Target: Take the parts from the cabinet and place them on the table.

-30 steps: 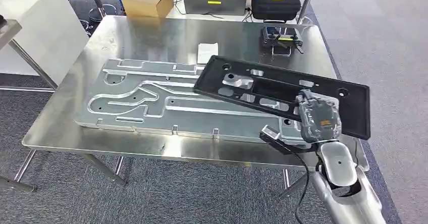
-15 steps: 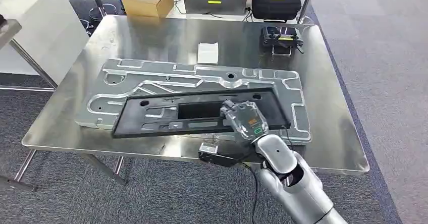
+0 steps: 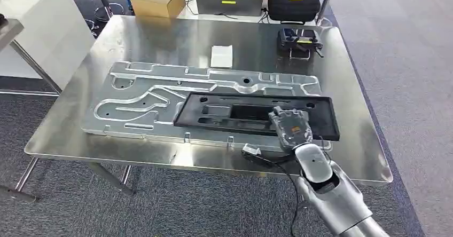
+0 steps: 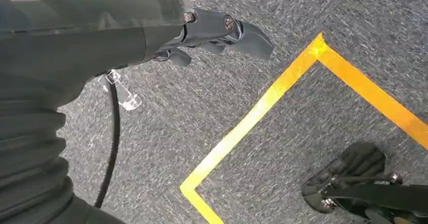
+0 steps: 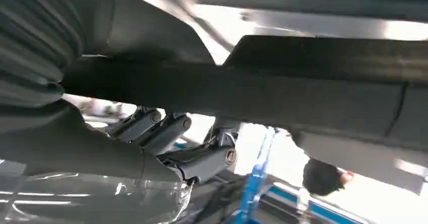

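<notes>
The right hand [image 3: 291, 127], clamped on the black panel [image 3: 256, 114], has swung it back toward the table's [image 3: 160, 39] right edge, low over the aluminium plate [image 3: 144, 98], not yet released

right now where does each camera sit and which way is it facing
Head view: high on the body, looking forward and down at the steel table, the long silver metal plate and the black rectangular panel; the right hand and silver arm show.
Left wrist view: behind the hanging left hand, facing grey carpet with yellow floor tape.
Right wrist view: behind the right hand, under the black panel's edge.
Head and right wrist views share the right hand and panel.
</notes>
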Controlling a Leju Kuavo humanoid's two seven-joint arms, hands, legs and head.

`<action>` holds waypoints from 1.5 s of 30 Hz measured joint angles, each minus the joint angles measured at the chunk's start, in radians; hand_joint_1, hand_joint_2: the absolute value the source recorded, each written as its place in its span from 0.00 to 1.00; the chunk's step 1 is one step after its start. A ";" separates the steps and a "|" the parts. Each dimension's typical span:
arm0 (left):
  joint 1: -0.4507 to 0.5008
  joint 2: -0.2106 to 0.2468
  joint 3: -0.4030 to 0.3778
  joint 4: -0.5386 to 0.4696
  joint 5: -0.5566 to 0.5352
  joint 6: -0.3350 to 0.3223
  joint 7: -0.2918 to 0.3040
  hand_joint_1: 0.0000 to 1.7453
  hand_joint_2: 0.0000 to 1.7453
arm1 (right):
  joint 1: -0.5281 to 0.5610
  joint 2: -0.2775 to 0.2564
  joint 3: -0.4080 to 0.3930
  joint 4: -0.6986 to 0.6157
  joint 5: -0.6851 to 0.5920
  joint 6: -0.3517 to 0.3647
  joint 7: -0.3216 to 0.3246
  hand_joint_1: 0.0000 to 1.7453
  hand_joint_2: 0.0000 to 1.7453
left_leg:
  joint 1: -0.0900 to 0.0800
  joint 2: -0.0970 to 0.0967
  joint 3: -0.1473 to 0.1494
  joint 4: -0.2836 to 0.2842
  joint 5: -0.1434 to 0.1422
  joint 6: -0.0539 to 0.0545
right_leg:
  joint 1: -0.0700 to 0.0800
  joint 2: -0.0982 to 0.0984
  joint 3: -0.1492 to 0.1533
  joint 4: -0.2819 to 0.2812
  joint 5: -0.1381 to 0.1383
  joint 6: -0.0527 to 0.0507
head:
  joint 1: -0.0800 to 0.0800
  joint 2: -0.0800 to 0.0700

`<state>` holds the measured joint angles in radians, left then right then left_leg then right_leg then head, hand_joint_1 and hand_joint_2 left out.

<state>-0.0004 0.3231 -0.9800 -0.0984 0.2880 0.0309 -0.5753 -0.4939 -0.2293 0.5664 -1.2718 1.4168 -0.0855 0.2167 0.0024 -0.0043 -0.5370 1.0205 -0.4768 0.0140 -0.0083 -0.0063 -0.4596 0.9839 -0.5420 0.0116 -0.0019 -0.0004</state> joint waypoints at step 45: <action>-0.004 0.004 -0.012 0.000 0.023 0.011 -0.011 0.00 1.00 | 0.031 -0.182 -0.335 -0.201 -0.023 0.084 -0.019 1.00 1.00 | 0.001 -0.002 -0.001 0.000 0.001 0.000 | 0.002 -0.003 0.000 0.001 0.000 0.000 | 0.000 0.000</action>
<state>-0.0047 0.3273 -0.9922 -0.0984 0.3109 0.0420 -0.5863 -0.4629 -0.4108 0.2312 -1.4725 1.3939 -0.0019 0.1980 0.0039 -0.0065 -0.5378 1.0201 -0.4760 0.0140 -0.0063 -0.0097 -0.4596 0.9852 -0.5419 0.0118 -0.0019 -0.0004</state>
